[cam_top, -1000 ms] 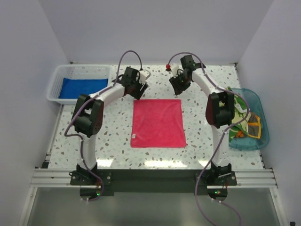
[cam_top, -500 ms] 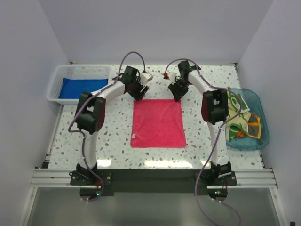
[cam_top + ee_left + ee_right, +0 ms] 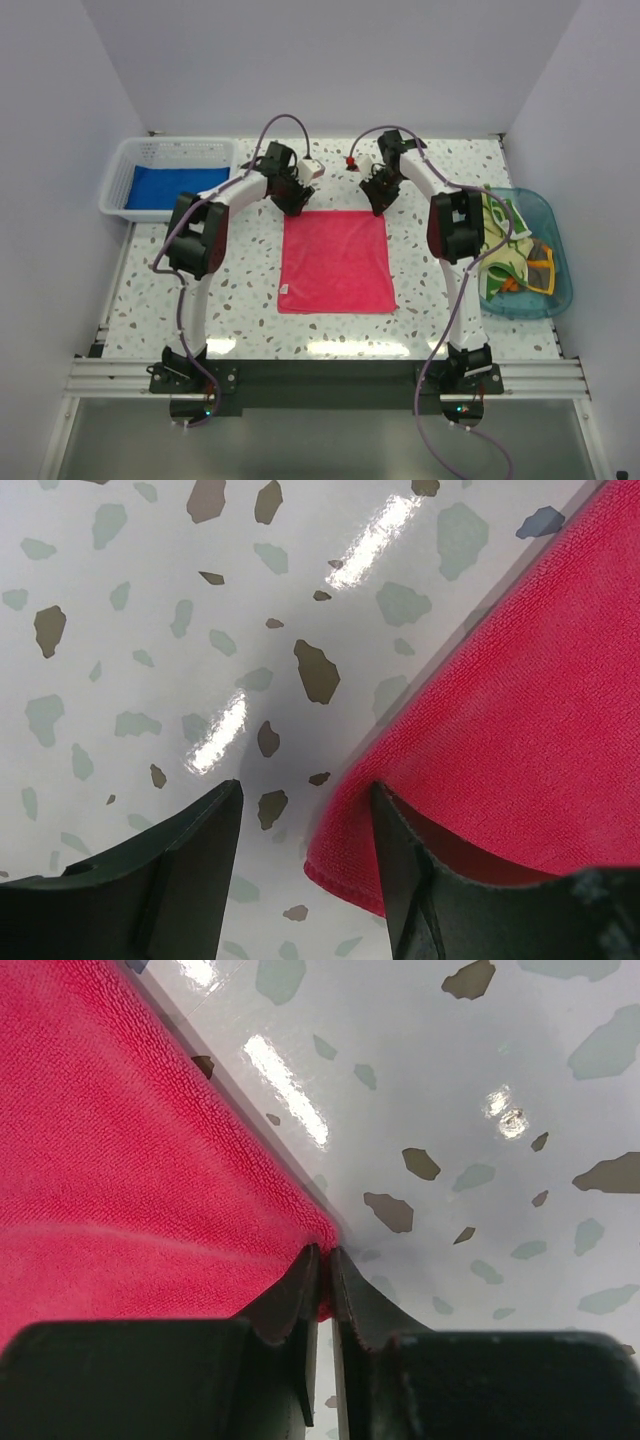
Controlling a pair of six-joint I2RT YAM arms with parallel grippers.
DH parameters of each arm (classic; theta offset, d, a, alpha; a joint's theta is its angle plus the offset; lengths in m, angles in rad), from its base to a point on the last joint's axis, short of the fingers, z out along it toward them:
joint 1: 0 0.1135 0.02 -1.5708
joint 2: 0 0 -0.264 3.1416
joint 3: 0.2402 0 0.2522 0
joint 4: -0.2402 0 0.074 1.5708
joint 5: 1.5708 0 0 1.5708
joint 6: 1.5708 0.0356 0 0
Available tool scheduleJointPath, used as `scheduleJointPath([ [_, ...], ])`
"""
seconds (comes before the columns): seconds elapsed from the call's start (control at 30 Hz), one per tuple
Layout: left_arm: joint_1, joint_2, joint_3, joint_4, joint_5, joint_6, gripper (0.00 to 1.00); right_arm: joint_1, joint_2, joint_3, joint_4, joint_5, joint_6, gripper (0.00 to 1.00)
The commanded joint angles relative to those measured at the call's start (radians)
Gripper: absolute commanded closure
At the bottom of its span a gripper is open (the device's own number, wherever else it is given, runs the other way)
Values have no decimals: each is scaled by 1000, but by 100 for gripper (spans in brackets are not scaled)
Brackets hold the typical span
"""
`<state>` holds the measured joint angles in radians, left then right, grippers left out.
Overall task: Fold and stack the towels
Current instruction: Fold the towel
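Pink towel (image 3: 335, 262) lies spread flat mid-table (image 3: 250, 290); from above both tools sit at its far corners, but only the wrist cameras show their grip; the right tool (image 3: 323, 1252) is pinched tight on the far right corner, a sliver of pink between its fingers; the left tool (image 3: 305, 788) gapes wide, the far left corner between its fingers, ungripped; I count one pink towel, one blue towel (image 3: 178, 186) in the white basket (image 3: 115, 185), and a green-and-yellow towel (image 3: 505, 225) heaped with a dark grey towel (image 3: 540, 272) in the blue tub (image 3: 545, 215), whether more lie beneath I can't tell; a second ago both tools hung further back, off the cloth; the pink towel has not shifted
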<state>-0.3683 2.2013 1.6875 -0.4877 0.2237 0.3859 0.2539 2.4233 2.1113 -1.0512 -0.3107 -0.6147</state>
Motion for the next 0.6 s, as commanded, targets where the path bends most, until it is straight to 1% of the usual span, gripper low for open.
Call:
scheduleJointPath([
  [0.0,14,18,44,-23,32,15,42,-4,45,-5,-61,-7,-26,91],
  [0.17,15,20,32,-68,28,19,46,-4,45,-19,-56,15,-28,94],
  [0.3,15,26,20,-103,16,19,51,-2,39,-36,-47,18,-26,94],
  [0.57,20,43,5,-163,-40,27,52,-2,28,-65,-38,36,-25,96],
])
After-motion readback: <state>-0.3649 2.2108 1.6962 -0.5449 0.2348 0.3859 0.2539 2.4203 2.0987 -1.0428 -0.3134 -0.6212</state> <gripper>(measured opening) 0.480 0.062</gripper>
